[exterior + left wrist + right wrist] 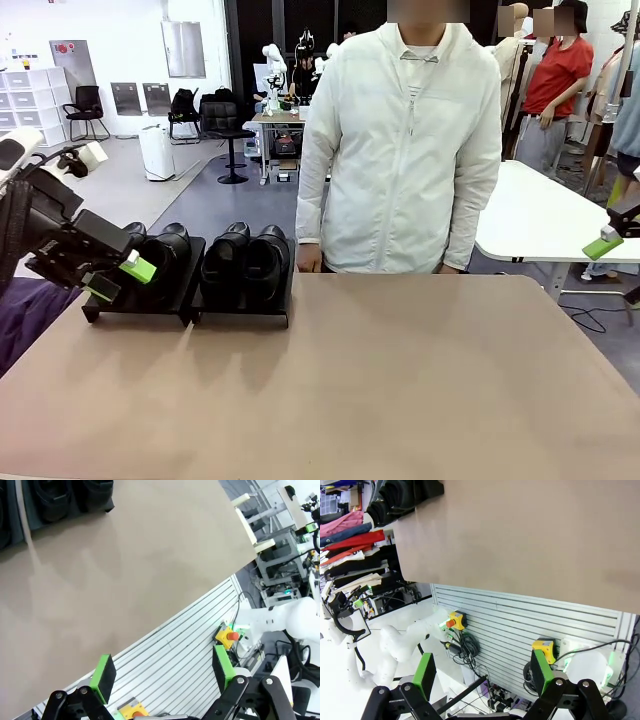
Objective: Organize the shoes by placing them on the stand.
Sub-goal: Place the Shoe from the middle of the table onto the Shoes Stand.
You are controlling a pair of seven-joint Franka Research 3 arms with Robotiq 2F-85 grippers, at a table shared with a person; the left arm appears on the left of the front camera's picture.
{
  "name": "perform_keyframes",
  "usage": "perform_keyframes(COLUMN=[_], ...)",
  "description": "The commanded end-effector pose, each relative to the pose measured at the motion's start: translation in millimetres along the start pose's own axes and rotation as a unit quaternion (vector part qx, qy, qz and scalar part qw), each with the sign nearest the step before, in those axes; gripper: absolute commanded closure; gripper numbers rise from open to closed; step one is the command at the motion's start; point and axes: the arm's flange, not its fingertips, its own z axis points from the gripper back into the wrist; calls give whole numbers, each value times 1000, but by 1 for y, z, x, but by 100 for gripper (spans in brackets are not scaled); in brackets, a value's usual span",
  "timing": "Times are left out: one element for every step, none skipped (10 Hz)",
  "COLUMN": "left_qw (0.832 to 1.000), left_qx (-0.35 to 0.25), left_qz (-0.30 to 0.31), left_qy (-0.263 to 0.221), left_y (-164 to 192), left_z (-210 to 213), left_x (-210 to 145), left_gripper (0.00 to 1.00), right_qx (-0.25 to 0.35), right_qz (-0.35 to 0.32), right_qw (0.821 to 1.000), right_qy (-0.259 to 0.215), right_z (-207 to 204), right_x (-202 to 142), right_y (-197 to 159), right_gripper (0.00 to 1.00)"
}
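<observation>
Shoes (210,262) sat in a row of four on the stand (240,312), toes away from the robot, at the far left part of the bench (400,380). Judged from that, the placing step looked finished, with no shoe left loose on the bench top.

Well in front of the left end effector (121,277) stood the stand's left panel; its green pads were spread apart with nothing between them, hovering high and well short of the leftmost pair, not touching them as far as could be told. From its own wrist camera the left end effector (165,672) showed wide, released fingers, the stand lying well ahead and off to one side.

Well away from the stand, out past the bench's right edge, the right end effector (606,242) hung with its fingers also released and empty, as its wrist view (482,672) confirmed.

Next, in my judgement, the left arm needed only to stay clear of the stand without nudging the nearest shoe; no further grasp seemed called for.
</observation>
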Motion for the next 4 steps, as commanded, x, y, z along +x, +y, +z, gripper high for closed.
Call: perform_keyframes(left_qw=[1000,1000,1000,1000], left_qx=[-15,-15,-15,-15], left_qz=[-9,-9,-9,-9], left_qy=[-2,-2,-2,-2], left_y=[2,2,2,2], left_z=[3,3,3,3], left_x=[1,1,1,1], left_gripper=[0,0,0,0], right_qx=[4,4,4,4], right_qz=[10,10,10,10], right_qw=[1000,1000,1000,1000], right_qy=[1,1,1,1], right_z=[3,3,3,3], right_x=[0,0,0,0], right_y=[0,0,0,0], right_gripper=[0,0,0,0])
